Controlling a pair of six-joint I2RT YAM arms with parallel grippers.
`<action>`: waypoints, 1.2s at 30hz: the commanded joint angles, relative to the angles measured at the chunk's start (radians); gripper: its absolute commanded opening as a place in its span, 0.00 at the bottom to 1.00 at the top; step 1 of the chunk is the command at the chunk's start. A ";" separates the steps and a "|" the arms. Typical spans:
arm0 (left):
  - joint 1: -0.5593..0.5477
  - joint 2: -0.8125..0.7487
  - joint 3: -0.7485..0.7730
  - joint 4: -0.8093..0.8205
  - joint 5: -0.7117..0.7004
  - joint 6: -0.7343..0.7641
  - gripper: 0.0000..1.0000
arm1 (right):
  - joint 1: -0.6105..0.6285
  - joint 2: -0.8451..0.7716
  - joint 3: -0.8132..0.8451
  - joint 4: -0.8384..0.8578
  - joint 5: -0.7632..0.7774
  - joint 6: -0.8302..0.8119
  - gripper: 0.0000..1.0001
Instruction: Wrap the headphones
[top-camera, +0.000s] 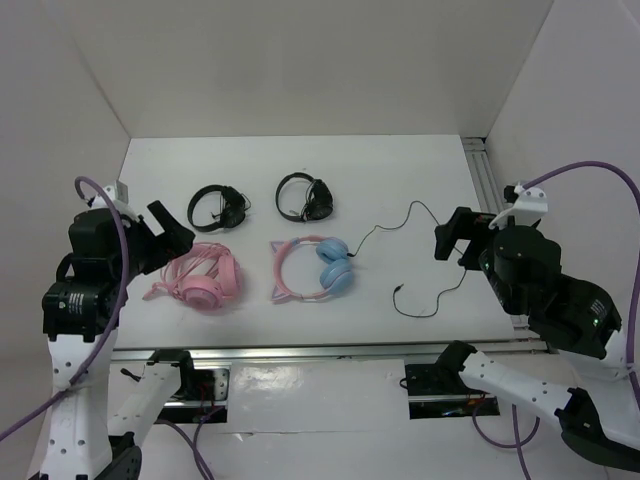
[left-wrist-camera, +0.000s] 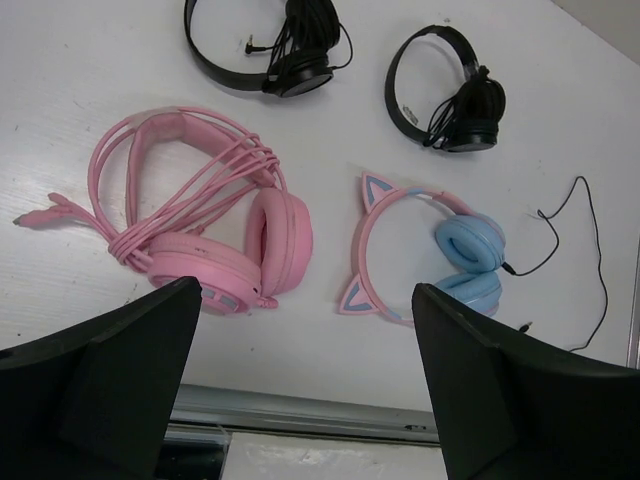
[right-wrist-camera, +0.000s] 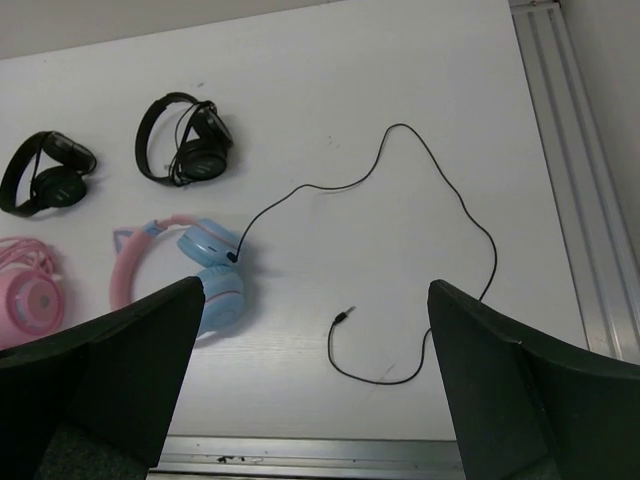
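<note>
Left hand (top-camera: 170, 229), right hand (top-camera: 450, 237): fingers spread.

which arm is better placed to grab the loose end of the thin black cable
Right. The thin black cable of the pink cat-ear headphones with light blue cups trails toward the open right gripper; the left gripper sits beyond the all-pink headphones.

A robotics lab test cell is shown: a flat white table (top-camera: 400, 170) is enclosed by plain white wall panels (top-camera: 300, 60), edged by a silver aluminium rail (top-camera: 487, 185), and flanked by black and white robot arms (top-camera: 85, 290) trailing purple cables (top-camera: 585, 165).
</note>
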 joint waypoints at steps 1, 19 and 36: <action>0.000 -0.008 -0.003 0.056 0.042 0.012 1.00 | 0.004 0.019 0.015 0.042 0.047 -0.007 1.00; -0.529 0.447 -0.240 0.493 0.024 -0.156 1.00 | -0.025 0.197 -0.088 0.163 -0.049 0.024 1.00; -0.689 0.900 -0.185 0.512 -0.334 -0.297 0.82 | -0.038 0.184 -0.258 0.338 -0.341 -0.013 1.00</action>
